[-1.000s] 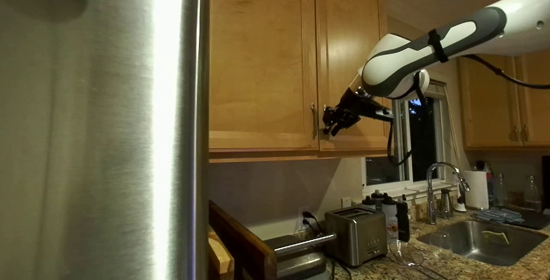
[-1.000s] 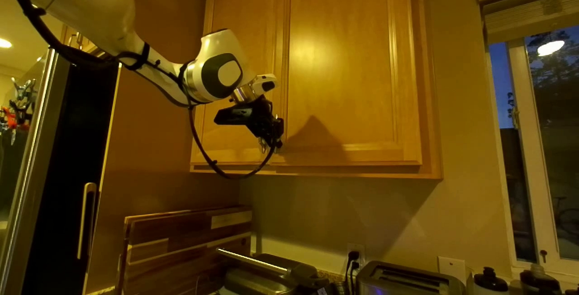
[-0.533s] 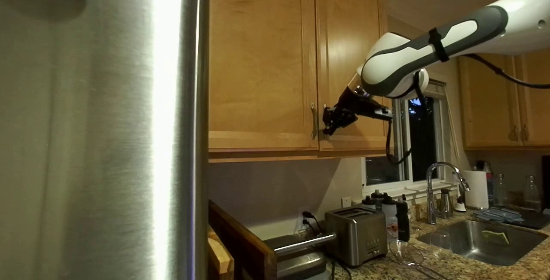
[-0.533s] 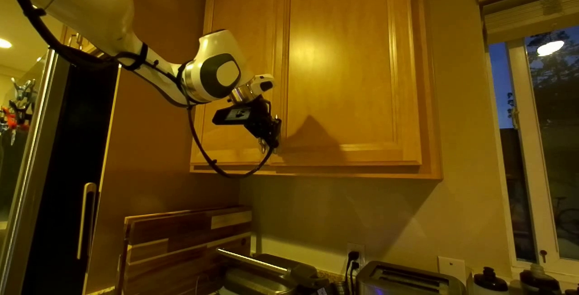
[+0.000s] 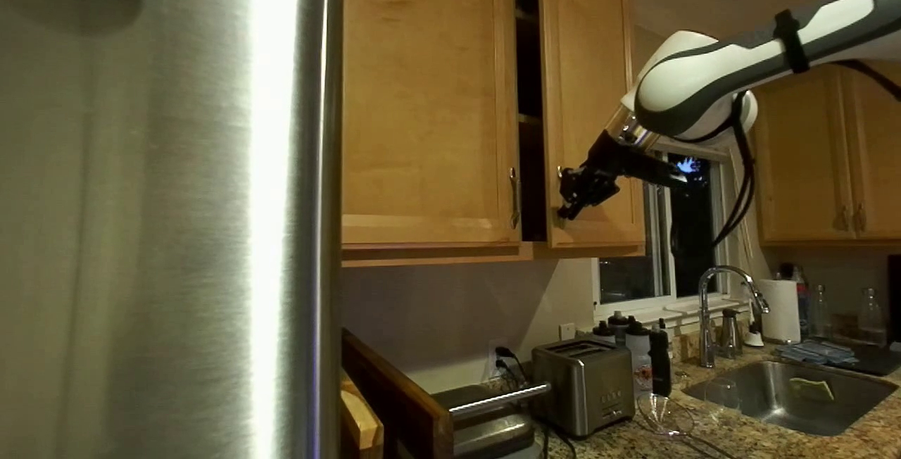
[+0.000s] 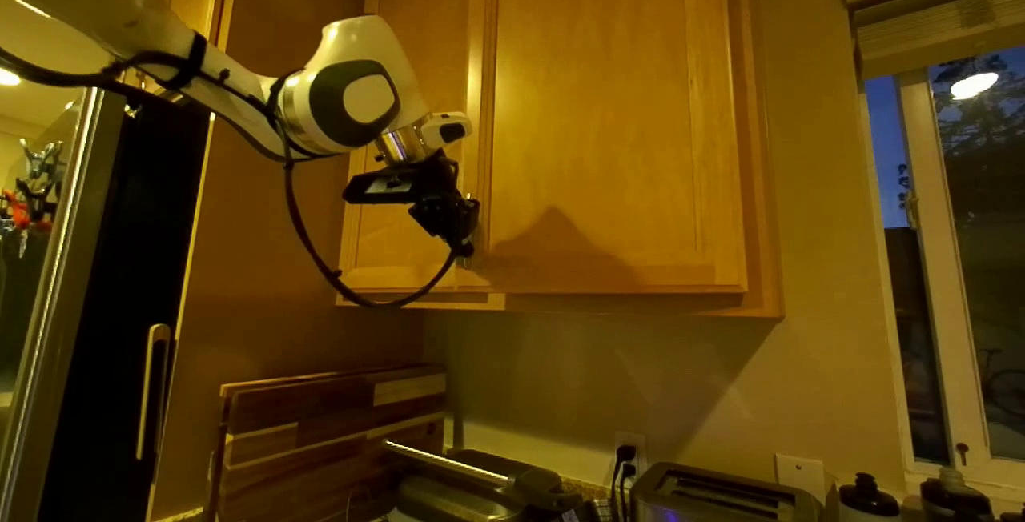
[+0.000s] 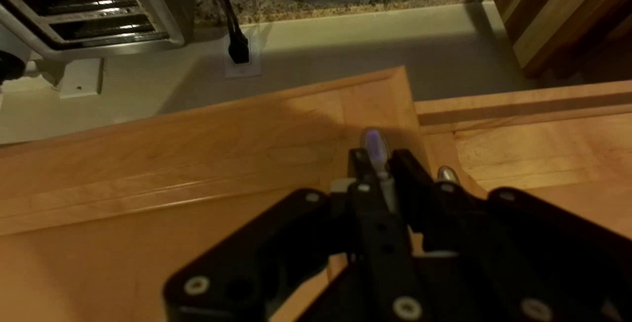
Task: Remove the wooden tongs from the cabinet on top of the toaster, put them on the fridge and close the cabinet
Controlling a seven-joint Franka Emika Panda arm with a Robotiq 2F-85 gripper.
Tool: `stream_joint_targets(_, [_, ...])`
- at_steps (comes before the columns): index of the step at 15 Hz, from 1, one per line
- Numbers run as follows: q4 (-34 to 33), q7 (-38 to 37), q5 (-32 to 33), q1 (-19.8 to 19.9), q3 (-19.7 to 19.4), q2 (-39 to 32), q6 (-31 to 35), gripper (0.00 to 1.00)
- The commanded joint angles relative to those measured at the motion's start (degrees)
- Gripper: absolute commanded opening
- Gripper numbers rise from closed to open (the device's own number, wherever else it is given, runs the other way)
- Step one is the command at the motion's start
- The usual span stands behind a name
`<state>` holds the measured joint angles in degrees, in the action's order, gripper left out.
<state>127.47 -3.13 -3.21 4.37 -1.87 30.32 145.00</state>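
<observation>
In an exterior view, a very large brushed stainless-steel fridge [image 5: 176, 234] fills the left. To its right is the light honey-coloured wooden cabinet [image 5: 429, 93], its right-hand raised-panel door [image 5: 584, 79] ajar; the wrist view shows the black claw [image 7: 379, 159] closed around that door's slim metal handle [image 7: 375, 145]. Below, on the speckled granite surface [image 5: 612, 445], stands the small boxy brushed-steel toaster [image 5: 588, 388], then dark-capped bottles [image 5: 639, 357].

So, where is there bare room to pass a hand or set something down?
A hand could likely pass between cabinet and toaster. Bare counter shows along the near side of the sink. Crowded: bottles beside the toaster; gripper shut on door handle.
</observation>
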Motion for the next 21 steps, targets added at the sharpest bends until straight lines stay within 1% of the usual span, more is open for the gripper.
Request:
stream_joint_targets(1, [10.84, -1.97, 0.6, 2.47, -1.65, 12.1, -6.21, 0.09])
stream_joint_targets(7, [18.94, -4.63, 1.87, 7.76, -3.37, 26.95, -15.78, 0.1])
stream_joint_targets(11, [20.32, -3.72, 4.46, 12.2, -4.73, 33.84, -23.62, 0.09])
stream_joint_targets(12, [19.79, -3.42, 5.03, 12.53, -4.81, 33.41, -24.55, 0.2])
stream_joint_targets(13, [19.41, -2.5, 5.29, 12.04, -5.2, 33.29, -26.03, 0.42])
stream_joint_targets(14, [19.69, -1.72, 4.64, 10.65, -5.5, 34.09, -27.42, 0.44])
stream_joint_targets(15, [19.65, -1.49, 4.49, 10.27, -5.42, 34.26, -28.18, 0.45])
stream_joint_targets(16, [20.05, -1.07, 3.94, 9.44, -5.45, 34.11, -30.64, 0.5])
stream_joint_targets(17, [20.67, -0.72, 3.87, 8.98, -5.28, 33.67, -33.29, 0.57])
stream_joint_targets(18, [22.51, -0.44, 3.9, 8.75, -4.85, 36.38, -37.7, 0.63])
stream_joint_targets(21, [22.56, 0.49, 3.04, 6.41, -3.97, 35.76, -48.04, 0.83])
